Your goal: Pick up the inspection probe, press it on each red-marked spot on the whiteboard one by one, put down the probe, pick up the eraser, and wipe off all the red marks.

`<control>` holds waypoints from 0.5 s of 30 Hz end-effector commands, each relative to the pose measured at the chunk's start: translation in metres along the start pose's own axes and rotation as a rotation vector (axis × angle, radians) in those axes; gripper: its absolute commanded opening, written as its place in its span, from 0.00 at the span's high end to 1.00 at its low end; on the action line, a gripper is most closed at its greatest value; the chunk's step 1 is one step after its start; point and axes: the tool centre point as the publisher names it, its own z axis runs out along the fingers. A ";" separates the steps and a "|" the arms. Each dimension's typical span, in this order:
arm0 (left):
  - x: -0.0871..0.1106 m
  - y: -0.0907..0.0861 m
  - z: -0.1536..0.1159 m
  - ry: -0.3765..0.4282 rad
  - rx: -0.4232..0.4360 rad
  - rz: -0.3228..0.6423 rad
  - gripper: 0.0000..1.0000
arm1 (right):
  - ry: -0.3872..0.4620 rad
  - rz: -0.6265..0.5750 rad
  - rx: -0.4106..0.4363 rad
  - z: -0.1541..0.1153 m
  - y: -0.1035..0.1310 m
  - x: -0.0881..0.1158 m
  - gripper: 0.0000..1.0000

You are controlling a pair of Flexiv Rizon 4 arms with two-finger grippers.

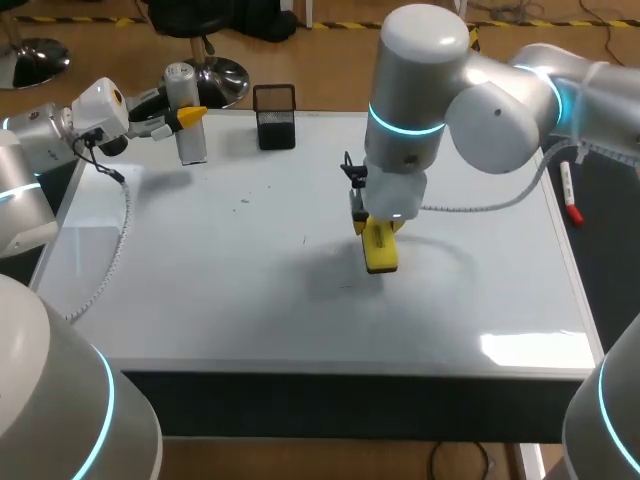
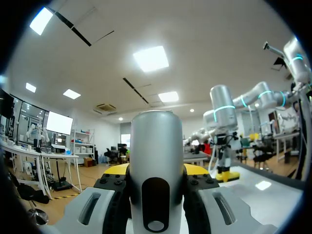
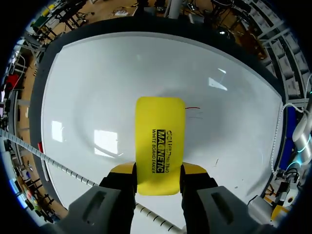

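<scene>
The inspection probe (image 1: 187, 120), a grey upright cylinder, is at the whiteboard's (image 1: 230, 300) far left corner, and my left gripper (image 1: 188, 116) is shut on it. In the left wrist view the probe (image 2: 156, 161) fills the space between the fingers. My right gripper (image 1: 378, 232) is over the board's middle, shut on the yellow eraser (image 1: 381, 252), whose lower end is a little above the surface. In the right wrist view the eraser (image 3: 160, 141) sticks out ahead of the right gripper (image 3: 158, 171). A thin red mark (image 3: 193, 108) lies on the whiteboard (image 3: 97, 87) just beside the eraser's far end.
A black mesh pen holder (image 1: 275, 117) stands at the board's back edge, right of the probe. A red-capped marker (image 1: 569, 195) lies off the board's right edge. A few faint dark specks (image 1: 243, 203) dot the board left of the eraser.
</scene>
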 end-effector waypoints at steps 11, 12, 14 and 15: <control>0.001 -0.001 0.000 -0.002 0.000 0.002 1.00 | 0.009 0.026 0.003 -0.005 -0.073 0.051 1.00; 0.001 -0.001 0.000 -0.002 0.000 0.002 1.00 | 0.008 0.032 0.000 -0.006 -0.081 0.056 1.00; 0.001 -0.001 0.000 -0.002 0.000 0.002 1.00 | 0.012 0.034 -0.007 -0.006 -0.096 0.062 1.00; 0.001 -0.001 0.000 -0.002 0.000 0.002 1.00 | -0.006 0.036 -0.011 -0.007 -0.103 0.064 1.00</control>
